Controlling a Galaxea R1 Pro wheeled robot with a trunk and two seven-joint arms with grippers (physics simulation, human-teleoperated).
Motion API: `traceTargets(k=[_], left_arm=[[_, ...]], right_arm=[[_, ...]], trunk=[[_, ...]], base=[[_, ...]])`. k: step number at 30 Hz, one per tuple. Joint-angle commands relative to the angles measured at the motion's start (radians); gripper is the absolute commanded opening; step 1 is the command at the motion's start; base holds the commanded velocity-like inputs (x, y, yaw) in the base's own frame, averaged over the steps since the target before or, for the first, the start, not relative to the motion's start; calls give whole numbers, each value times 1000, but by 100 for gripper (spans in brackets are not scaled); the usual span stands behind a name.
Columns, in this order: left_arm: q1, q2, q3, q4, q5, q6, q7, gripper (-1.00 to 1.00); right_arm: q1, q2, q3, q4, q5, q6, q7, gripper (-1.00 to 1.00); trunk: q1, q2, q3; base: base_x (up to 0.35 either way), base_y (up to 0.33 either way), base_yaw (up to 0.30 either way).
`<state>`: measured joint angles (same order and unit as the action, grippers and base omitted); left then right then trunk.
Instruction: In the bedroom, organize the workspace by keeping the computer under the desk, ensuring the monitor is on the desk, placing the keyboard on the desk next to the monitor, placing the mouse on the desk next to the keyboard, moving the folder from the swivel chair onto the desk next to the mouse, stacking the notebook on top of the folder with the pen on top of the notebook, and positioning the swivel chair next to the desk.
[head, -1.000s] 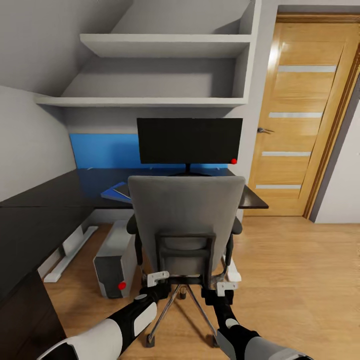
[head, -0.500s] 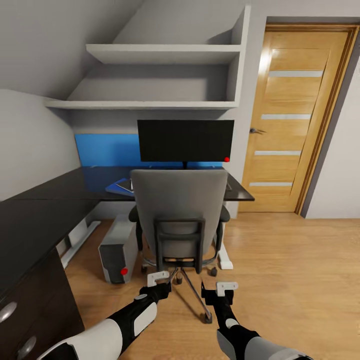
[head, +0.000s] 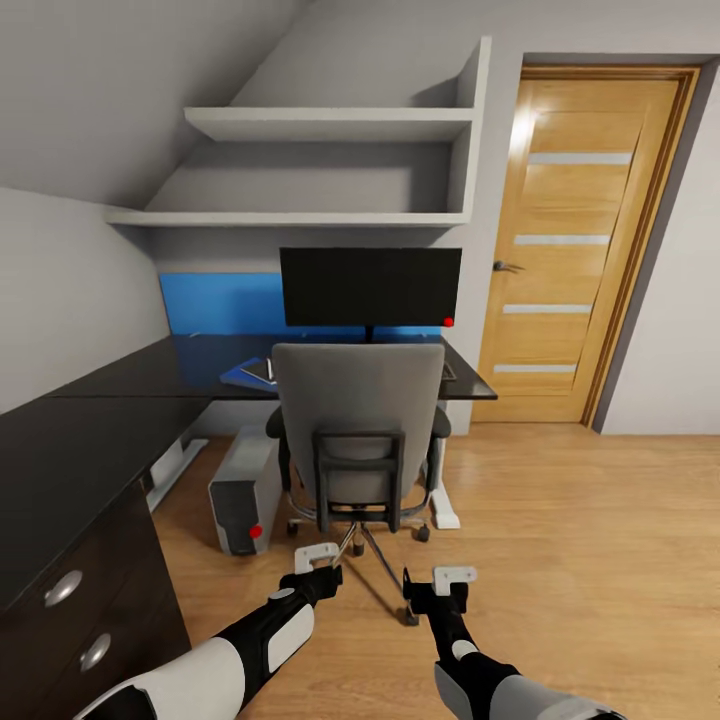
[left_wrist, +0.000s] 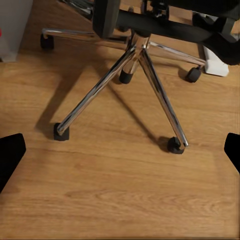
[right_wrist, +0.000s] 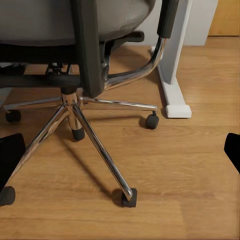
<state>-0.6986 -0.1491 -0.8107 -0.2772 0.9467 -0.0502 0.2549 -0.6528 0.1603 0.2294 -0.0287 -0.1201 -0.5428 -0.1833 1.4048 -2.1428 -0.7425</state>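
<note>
arms: white shells, black joints | left end effector (head: 318, 558): black, black fingers

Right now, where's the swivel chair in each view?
Head view: swivel chair centre, its back to the camera, in front of the desk.
Left wrist view: chrome base and casters.
Right wrist view: seat underside, base.
Shared landmark: chrome five-spoke base.

The swivel chair (head: 360, 415) is grey padded, with a black back frame and chrome spokes on black casters. The desk (head: 120, 400) is black, its drawers silver-knobbed. A bright blue folder (head: 240, 376) lies near the desk's front edge. The monitor (head: 370, 288) is black, the computer (head: 243, 487) light grey, the floor (head: 560, 540) pale wood-grained.
</note>
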Motion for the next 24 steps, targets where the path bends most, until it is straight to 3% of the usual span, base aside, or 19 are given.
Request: traceTargets(k=[1, 7, 15, 20, 24], left_arm=[[-1, 0, -9, 0, 10, -4, 5, 100], [-1, 0, -8, 4, 12, -2, 5, 100], [1, 1, -6, 224, 14, -8, -5, 100], [73, 5, -5, 244, 14, -11, -12, 100], [114, 7, -4, 245, 13, -11, -12, 100]], right_arm=[[-1, 0, 9, 1, -10, -3, -2, 100], [-1, -4, 8, 0, -10, -1, -4, 100], [19, -37, 6, 40, -22, -4, -7, 100], [94, -40, 6, 51, -19, 1, -11, 100], [116, -48, 6, 52, -17, 3, -11, 100]], trunk=[[-4, 7, 2], [-27, 49, 21], [-58, 105, 46], [-77, 140, 62], [-92, 168, 74]], base=[[-22, 0, 0], [-8, 0, 0], [0, 0, 0], [0, 0, 0], [0, 0, 0]])
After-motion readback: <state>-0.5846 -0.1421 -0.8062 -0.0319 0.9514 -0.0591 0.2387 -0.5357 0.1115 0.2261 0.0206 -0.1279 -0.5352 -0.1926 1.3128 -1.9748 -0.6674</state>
